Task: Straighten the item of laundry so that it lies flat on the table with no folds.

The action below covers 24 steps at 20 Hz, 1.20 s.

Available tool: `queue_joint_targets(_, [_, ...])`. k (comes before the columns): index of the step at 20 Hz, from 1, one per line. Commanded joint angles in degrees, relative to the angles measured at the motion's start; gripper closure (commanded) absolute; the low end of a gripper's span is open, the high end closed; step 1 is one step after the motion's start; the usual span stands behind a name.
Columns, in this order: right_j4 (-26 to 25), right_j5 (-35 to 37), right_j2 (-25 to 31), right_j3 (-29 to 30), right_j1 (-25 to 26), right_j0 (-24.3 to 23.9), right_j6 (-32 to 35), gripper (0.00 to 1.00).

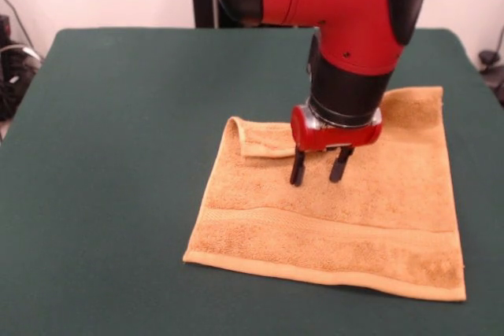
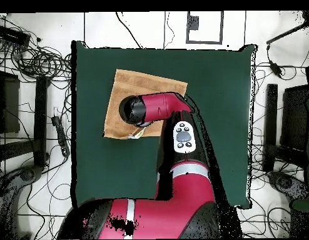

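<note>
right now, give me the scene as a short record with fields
towel: golden-orange, spread on the table, mostly flat
fold: far-left corner in the front view turned over onto the towel
gripper: open, fingers pointing down, above the towel beside the folded corner
contact: cannot tell if the tips touch the cloth
task state: not yet flat

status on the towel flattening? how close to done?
Mostly done: the towel is spread over the table, its near edge and border band flat. In hand: the gripper hovers open above the middle, holding nothing. Left: the far left corner is folded over; the far right edge also looks slightly curled.
</note>
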Motion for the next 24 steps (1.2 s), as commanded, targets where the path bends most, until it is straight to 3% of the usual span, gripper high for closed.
queue_joint_targets(1, [-2.9, -2.4, 0.6, 3.4, -0.1, 2.1, 3.8, 0.00])
queue_joint_targets(24, [-3.4, -3.7, -1.6, 5.2, -0.7, 4.0, 5.8, 0.00])
